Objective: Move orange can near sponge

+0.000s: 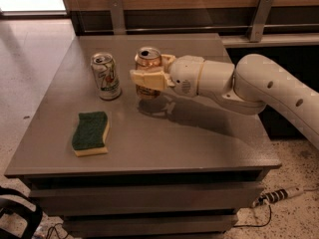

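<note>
The end effector [149, 73] pinched the upright orange can [148, 59] over the grey surface [199, 138], just beside a white can [105, 76]. The sponge [90, 132] lay green side up near the front edge, apart from both cans.

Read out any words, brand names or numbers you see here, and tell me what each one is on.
No readable text anywhere.
On the orange can, clamped in the gripper beside the white can: any script is too blurred to read.
On the white can: green and red markings, not legible.
On the sponge: no text.
</note>
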`<state>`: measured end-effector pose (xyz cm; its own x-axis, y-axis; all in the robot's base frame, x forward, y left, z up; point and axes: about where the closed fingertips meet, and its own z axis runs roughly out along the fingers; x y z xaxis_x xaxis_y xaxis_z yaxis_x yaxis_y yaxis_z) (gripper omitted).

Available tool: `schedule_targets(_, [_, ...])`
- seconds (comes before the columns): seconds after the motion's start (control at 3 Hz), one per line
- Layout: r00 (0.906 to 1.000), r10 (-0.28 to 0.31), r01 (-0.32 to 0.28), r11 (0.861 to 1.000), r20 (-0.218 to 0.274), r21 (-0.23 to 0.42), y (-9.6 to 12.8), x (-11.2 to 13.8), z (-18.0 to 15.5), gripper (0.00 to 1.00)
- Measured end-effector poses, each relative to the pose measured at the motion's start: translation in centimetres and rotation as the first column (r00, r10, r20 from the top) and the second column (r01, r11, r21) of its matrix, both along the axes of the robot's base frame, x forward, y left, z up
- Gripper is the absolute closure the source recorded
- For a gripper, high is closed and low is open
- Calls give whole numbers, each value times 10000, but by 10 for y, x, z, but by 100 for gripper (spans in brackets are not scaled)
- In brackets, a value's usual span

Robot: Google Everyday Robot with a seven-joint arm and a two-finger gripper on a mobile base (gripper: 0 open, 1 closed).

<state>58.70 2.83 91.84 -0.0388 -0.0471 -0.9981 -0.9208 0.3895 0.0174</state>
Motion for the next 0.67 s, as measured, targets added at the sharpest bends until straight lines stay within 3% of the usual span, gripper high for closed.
schedule_targets(0.67, [9972,474,-496,9981,-576,-376,21,-62,-8,100])
